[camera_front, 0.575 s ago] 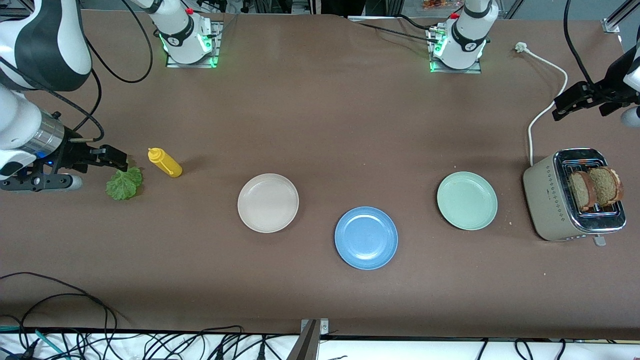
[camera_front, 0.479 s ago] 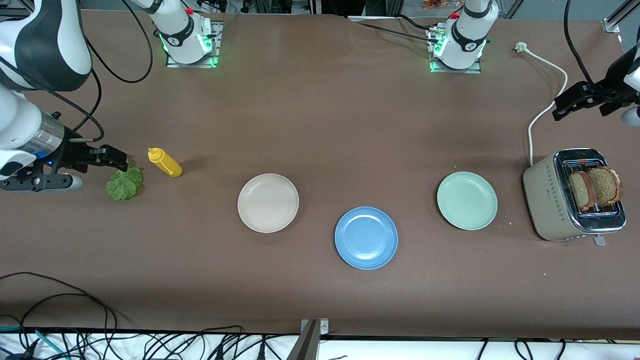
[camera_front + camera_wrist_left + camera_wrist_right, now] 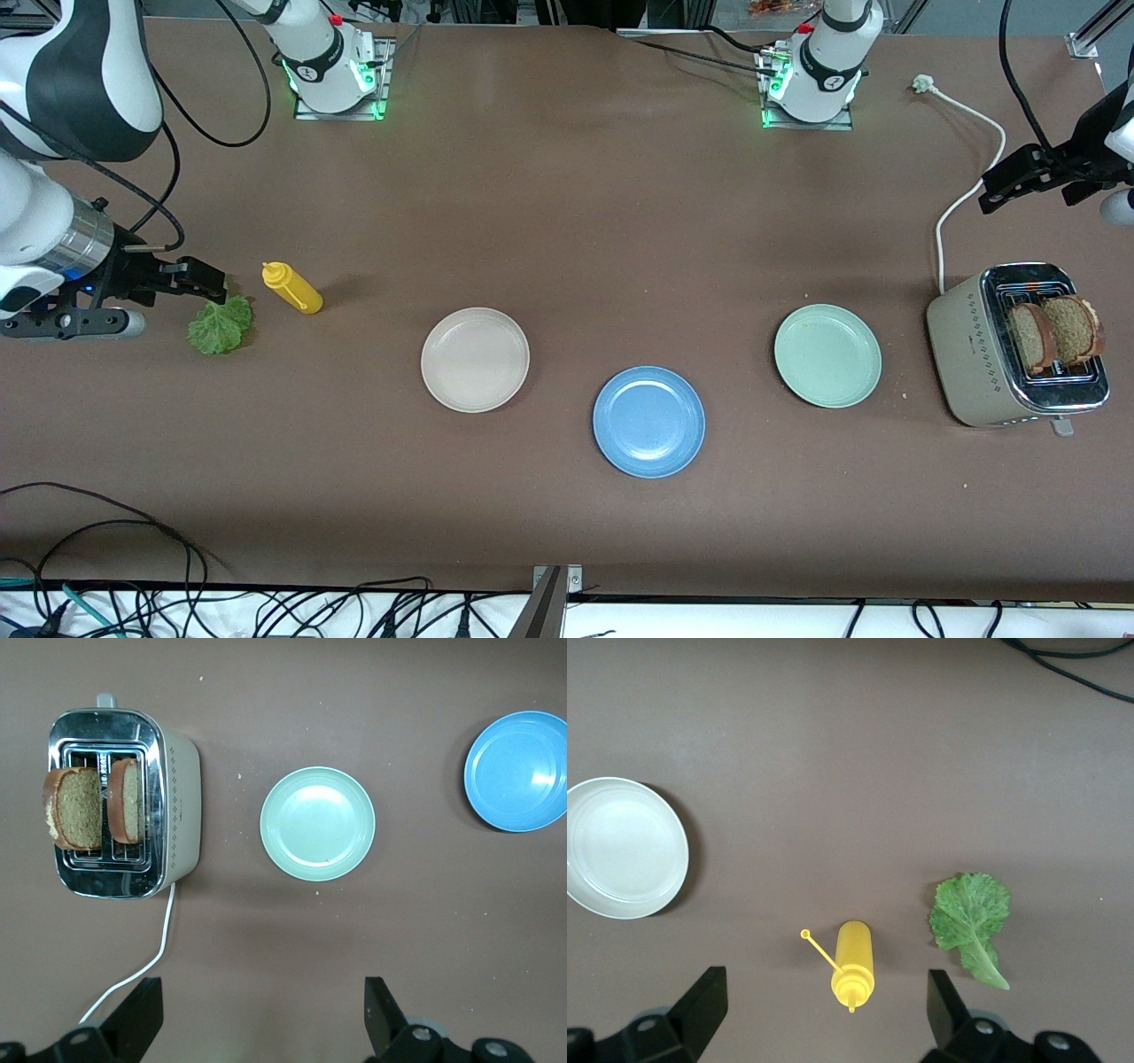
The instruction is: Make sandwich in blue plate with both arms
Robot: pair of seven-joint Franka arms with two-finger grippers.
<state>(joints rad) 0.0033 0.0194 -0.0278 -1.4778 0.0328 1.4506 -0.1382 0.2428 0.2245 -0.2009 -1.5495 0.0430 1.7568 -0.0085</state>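
The round medium-blue plate (image 3: 648, 422) sits bare near the table's front edge. Two brown bread slices (image 3: 1057, 333) stand half-hidden in the beige toaster (image 3: 974, 354); the frilly lettuce leaf (image 3: 220, 324) lies at the right arm's end. The left gripper (image 3: 262, 1014) and the right gripper (image 3: 824, 1008) hover wide open, holding nothing.

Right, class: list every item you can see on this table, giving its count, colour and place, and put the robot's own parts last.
blue plate: one, medium blue, bare, nearest the front camera of the three plates.
beige-pink plate: one, pale, toward the right arm's end from the blue plate.
green plate: one, pale green, between the blue plate and the toaster.
toaster: one, beige and chrome, at the left arm's end.
bread slices: two, brown, standing in the toaster's slots.
lettuce leaf: one, green, at the right arm's end.
yellow bottle: one, standing beside the lettuce leaf.
white cord: one, running from the toaster.
left gripper: black, open, up beside the toaster.
right gripper: black, open, by the lettuce leaf.
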